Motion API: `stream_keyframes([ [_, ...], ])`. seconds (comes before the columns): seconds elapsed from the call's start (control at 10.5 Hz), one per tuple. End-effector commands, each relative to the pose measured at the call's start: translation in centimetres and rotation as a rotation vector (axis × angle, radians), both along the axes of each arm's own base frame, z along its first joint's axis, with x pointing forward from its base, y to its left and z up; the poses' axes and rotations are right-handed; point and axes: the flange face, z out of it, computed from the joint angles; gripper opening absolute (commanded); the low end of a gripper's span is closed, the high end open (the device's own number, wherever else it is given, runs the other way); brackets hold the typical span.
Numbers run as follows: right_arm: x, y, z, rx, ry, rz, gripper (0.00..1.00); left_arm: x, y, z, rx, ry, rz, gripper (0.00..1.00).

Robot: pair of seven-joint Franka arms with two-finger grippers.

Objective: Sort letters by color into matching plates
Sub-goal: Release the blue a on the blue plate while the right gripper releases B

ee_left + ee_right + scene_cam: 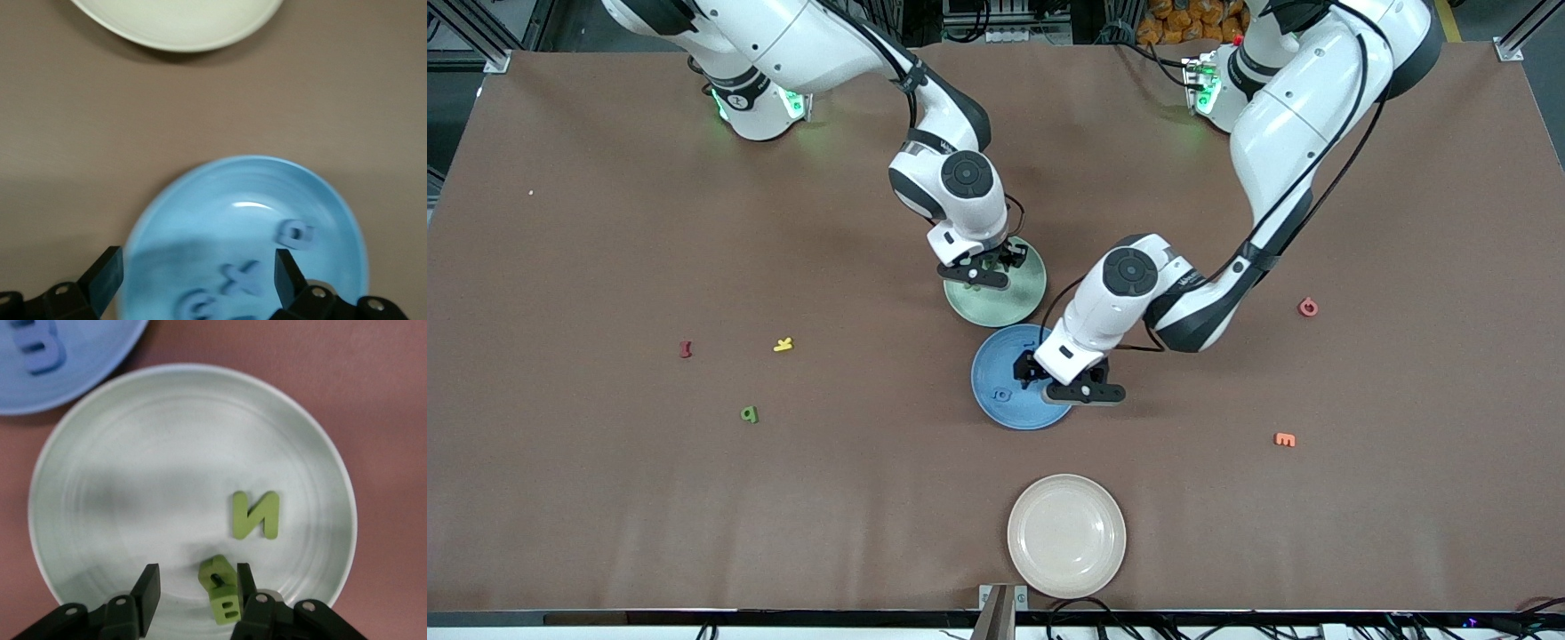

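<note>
Over the plates: both claws are hovering, each above its own colour.

Right claw (193, 587): hanging over the mint green plate (120, 453), fingers apart; a green letter N (255, 515) and another green piece (222, 590) are lying in it.

Left claw (197, 273): hanging open over the blue plate (200, 193), where blue letters (243, 277) are resting.

Among the remaining letters: a green one (750, 413) is sitting on the worktop (605, 222), toward the right arm's end, well apart from both claws.

Nearer arm: the right, I judge.

Long axis: too small to tell.
</note>
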Motion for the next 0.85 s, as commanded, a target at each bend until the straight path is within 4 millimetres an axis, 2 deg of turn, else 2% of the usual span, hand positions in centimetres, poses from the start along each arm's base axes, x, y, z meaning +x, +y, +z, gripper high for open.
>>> stream_keyframes([
  [0.0,2.4,-1.4,2.0,-0.002,-0.019,-0.042,0.55,2.6,5.2,2.4,0.159,0.016,-0.125,1.0],
  [0.19,4.0,-2.9,2.8,-0.004,-0.028,-0.064,0.55,4.9,10.4,4.2,0.2,0.035,-0.156,1.0],
  [0.28,4.7,-3.6,3.2,-0.006,-0.031,-0.07,0.55,6.4,12.8,5.4,0.181,0.025,-0.116,1.0],
  [0.57,6.9,-6.2,4.1,-0.021,-0.032,-0.067,0.55,8.4,18.0,6.1,0.17,0.023,-0.041,1.0],
  [0.76,8.2,-8.1,4.7,-0.039,-0.027,-0.063,0.55,9.1,20.8,9.4,0.164,-0.011,0.0,1.0],
])
